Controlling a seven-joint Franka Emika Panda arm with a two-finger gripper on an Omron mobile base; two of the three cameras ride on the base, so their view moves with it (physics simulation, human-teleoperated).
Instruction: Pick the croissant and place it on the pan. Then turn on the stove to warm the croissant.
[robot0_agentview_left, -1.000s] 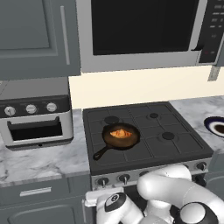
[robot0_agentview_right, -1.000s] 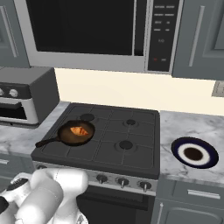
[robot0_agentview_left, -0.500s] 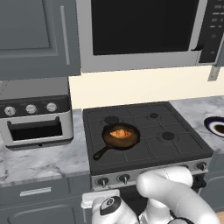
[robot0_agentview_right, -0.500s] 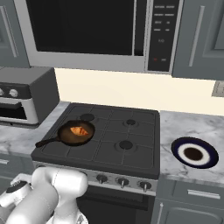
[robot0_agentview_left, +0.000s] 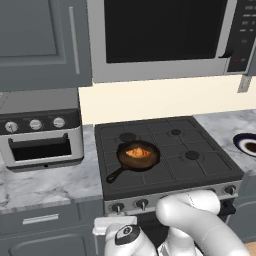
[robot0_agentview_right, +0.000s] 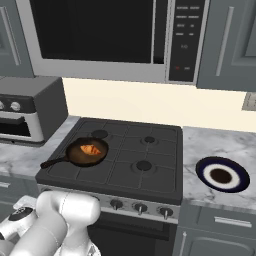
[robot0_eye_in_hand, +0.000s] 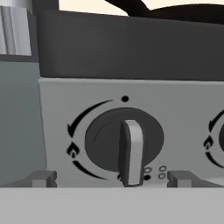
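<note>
The golden-orange croissant (robot0_agentview_left: 137, 152) (robot0_agentview_right: 90, 149) lies inside the dark pan (robot0_agentview_left: 150, 161) (robot0_agentview_right: 102, 154) on the stove's (robot0_agentview_left: 200, 167) (robot0_agentview_right: 150, 170) front-left burner. The pan's long black handle points toward the front left. My gripper (robot0_eye_in_hand: 113, 177) (robot0_agentview_left: 115, 222) hangs low in front of the stove's silver panel and faces the leftmost knob (robot0_eye_in_hand: 124, 140) (robot0_agentview_left: 117, 206). It is open, with one fingertip on each side of that knob and not touching it. The knob's grip bar stands upright.
A silver toaster oven (robot0_agentview_left: 41, 135) (robot0_agentview_right: 25, 110) stands on the marble counter left of the stove. A dark plate with a white ring inside its rim (robot0_agentview_left: 247, 144) (robot0_agentview_right: 221, 175) lies on the counter to the right. A microwave (robot0_agentview_left: 165, 35) hangs above the cooktop. More knobs (robot0_agentview_right: 140, 208) line the panel.
The arm has shifted a little to the left along the stove's front. The pan and the croissant have not moved, and the gripper has stayed open.
</note>
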